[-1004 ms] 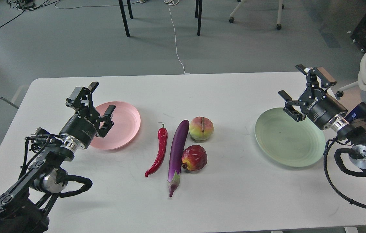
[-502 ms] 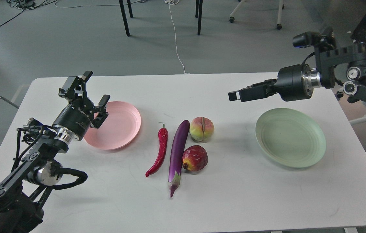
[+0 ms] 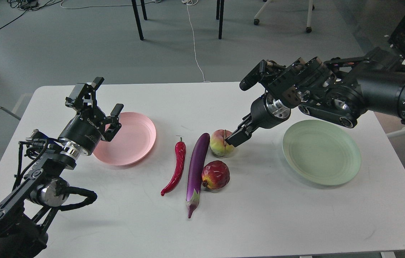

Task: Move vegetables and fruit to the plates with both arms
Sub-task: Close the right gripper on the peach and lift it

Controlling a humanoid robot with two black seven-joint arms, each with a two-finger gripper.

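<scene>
A red chili pepper [image 3: 176,166], a purple eggplant [image 3: 196,168], a yellow-pink peach [image 3: 218,143] and a dark red pomegranate [image 3: 216,174] lie together at the table's middle. The pink plate [image 3: 132,139] sits to their left and the green plate [image 3: 321,152] to their right; neither holds anything. My left gripper [image 3: 107,95] is open and empty, raised over the pink plate's left rim. My right gripper [image 3: 233,138] reaches down to the peach's right side. It is dark and its fingers cannot be told apart; whether it touches the peach is unclear.
Everything rests on a white table [image 3: 260,215]. My right arm [image 3: 331,93] spans the space above the green plate's far side. Beyond the table are black chair legs [image 3: 138,21] and a white cable [image 3: 194,46] on the grey floor.
My right arm has swung from the table's right edge leftward and down, and its gripper now sits at the peach. My left gripper has shifted slightly left and up. The produce has not moved.
</scene>
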